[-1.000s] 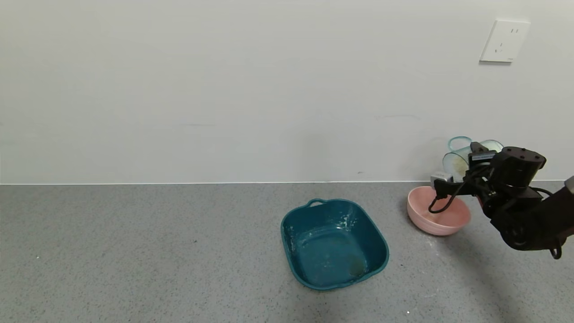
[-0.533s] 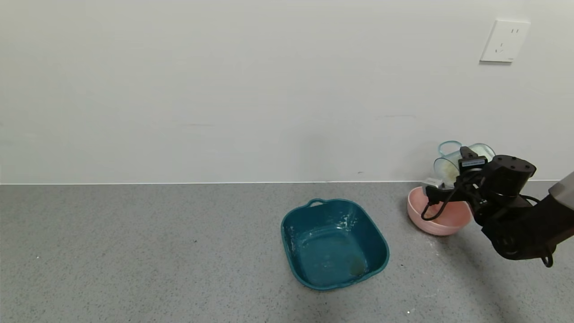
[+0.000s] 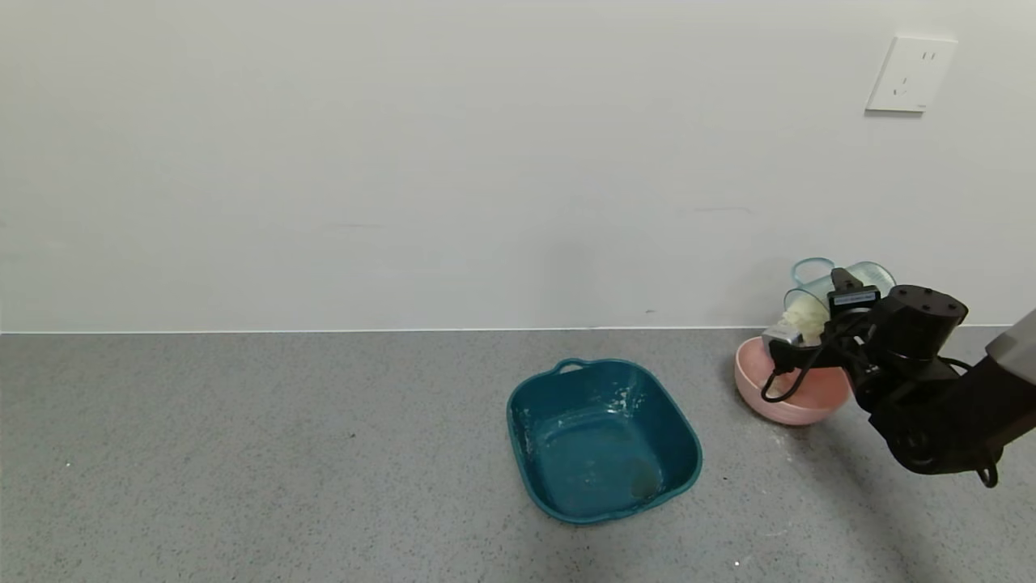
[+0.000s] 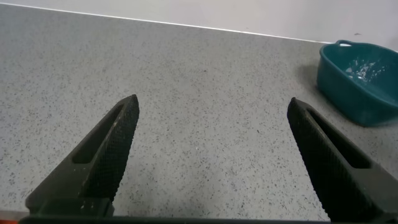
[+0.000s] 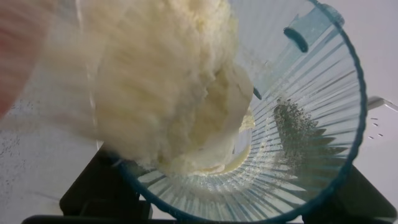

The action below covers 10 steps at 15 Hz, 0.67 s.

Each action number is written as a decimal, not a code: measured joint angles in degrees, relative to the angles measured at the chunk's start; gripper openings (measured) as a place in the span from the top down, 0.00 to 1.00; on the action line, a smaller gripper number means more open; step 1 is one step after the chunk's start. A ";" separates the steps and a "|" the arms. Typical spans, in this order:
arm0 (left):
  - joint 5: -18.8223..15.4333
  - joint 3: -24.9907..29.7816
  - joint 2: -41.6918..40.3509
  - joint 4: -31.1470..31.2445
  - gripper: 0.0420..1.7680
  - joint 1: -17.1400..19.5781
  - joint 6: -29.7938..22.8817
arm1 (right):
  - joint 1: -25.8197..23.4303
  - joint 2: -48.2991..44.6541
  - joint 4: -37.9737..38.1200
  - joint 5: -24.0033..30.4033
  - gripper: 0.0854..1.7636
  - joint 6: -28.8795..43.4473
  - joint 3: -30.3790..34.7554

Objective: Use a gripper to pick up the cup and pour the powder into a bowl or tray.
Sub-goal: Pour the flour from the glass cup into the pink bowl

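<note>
- Now the cream powder (image 5: 168, 87) has slid to the ribbed cup's (image 3: 817, 295) rim, clumpy, above the smooth pink bowl (image 3: 801, 397).
- Right end effector (image 3: 838, 304) stays clenched on the cup.
- Left end effector (image 4: 211, 155) hangs released over the speckled bench (image 3: 243, 453).
</note>
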 joint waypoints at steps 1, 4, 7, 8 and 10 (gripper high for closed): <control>-0.02 0.00 0.00 0.00 0.03 0.00 0.00 | -0.11 -0.07 -0.05 0.28 0.25 -0.04 0.71; -0.02 0.00 0.00 0.00 0.03 0.00 0.00 | -0.38 -0.16 -0.21 0.55 0.25 -0.11 0.85; -0.02 0.00 0.00 0.00 0.03 0.00 0.00 | -0.60 -0.24 -0.35 0.61 0.25 -0.09 1.01; 0.00 0.00 0.00 0.02 0.03 0.00 0.00 | -0.63 -0.27 -0.46 0.61 0.25 -0.06 1.05; 0.00 0.00 0.00 0.00 0.03 0.00 0.00 | -0.68 -0.40 -0.63 0.52 0.25 0.27 1.12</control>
